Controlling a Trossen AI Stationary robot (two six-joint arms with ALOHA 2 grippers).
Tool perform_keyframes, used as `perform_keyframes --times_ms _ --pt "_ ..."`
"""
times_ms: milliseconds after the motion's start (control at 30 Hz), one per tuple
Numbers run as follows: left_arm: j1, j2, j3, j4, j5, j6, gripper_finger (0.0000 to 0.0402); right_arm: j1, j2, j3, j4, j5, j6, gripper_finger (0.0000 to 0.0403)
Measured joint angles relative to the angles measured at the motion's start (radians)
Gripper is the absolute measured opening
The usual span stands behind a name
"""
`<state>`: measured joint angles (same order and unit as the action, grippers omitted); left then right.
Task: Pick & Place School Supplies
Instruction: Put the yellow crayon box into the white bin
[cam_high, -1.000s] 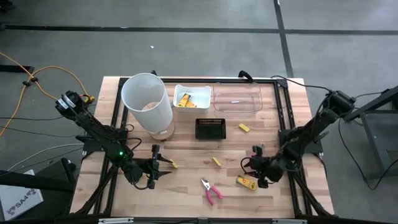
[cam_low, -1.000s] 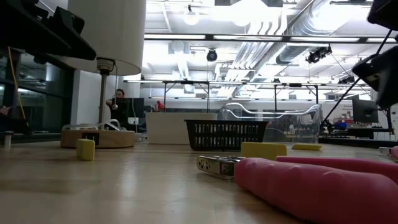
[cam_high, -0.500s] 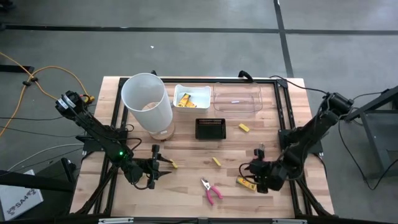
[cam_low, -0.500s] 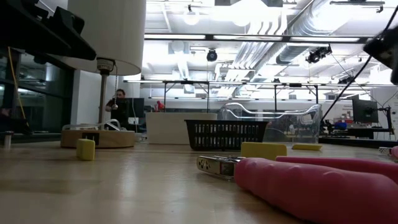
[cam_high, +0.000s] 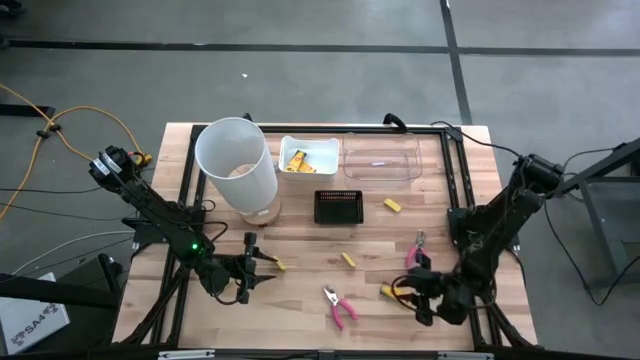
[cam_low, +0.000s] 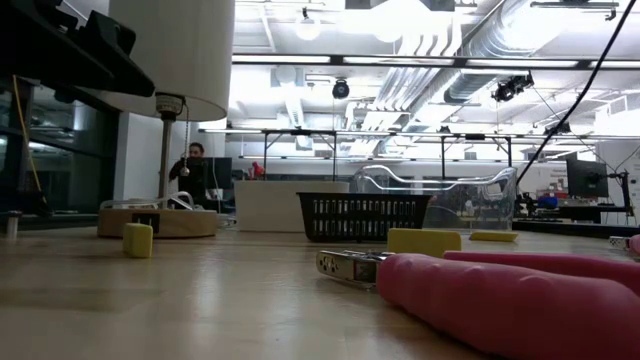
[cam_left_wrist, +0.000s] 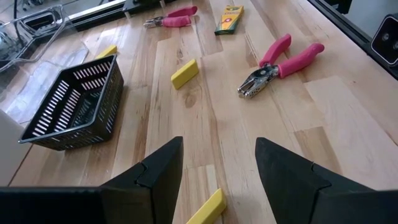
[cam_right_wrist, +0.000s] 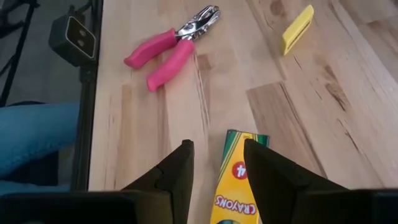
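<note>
Right gripper (cam_high: 405, 293): fingers apart, straddling the crayon packet (cam_right_wrist: 238, 176) on the counter (cam_high: 300, 320), not clamped.
Left gripper (cam_high: 268, 266): open, empty, over a yellow block (cam_left_wrist: 203, 210).

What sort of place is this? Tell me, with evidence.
Likely a robotics lab or workshop: bare ceiling ducts, concrete floor, and a wooden table with a left gripper and right gripper.

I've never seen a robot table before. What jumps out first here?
The tall white lamp towers at the table's back left. Bright pink-handled pliers lie near the front edge, a second pair to their right. The right tool hovers open at a yellow crayon packet.
</note>
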<state>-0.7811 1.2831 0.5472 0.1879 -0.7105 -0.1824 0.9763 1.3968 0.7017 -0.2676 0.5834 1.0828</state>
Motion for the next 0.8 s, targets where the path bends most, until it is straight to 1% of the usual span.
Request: perform_keyframes --times_ms 167,400,500,600,800 --pt "0.000 0.000 0.000 0.000 0.000 0.000 0.0193 0.028 0.002 0.000 -0.009 0.022 0.023 0.0145" --pt "0.000 0.000 0.000 0.000 0.000 0.000 0.0193 0.053 0.083 0.000 0.018 0.048 0.048 0.0197" --pt "0.000 0.000 0.000 0.000 0.000 0.000 0.0193 0.066 0.115 0.000 0.033 0.062 0.050 0.0213" --pt "0.000 0.000 0.000 0.000 0.000 0.000 0.0193 0.078 0.130 0.000 0.048 0.085 0.051 0.0219" --pt "0.000 0.000 0.000 0.000 0.000 0.000 0.0193 0.078 0.132 0.000 0.048 0.080 0.077 0.0220"
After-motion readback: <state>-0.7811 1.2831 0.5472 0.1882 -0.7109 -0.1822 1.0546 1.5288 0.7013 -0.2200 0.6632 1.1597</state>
